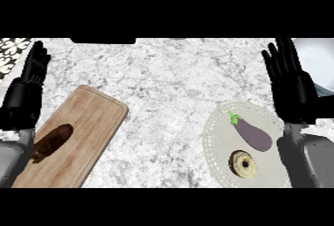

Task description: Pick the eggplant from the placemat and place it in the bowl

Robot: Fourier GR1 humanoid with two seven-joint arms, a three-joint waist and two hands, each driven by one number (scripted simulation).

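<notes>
Placemat [218, 132]: eggplant [253, 134] and ring-shaped pastry [243, 163] lying apart on it
Bowl [321, 55] at far right, partly behind right hand [290, 95]; that and left hand [26, 86] both straight-fingered

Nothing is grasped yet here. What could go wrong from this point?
1. The eggplant lies close to a round ringed item on the placemat; the right hand might nudge or grab that instead.
2. The bowl is cut off at the view's right edge and partly hidden behind that hand, so the placement may be hard to judge.
</notes>
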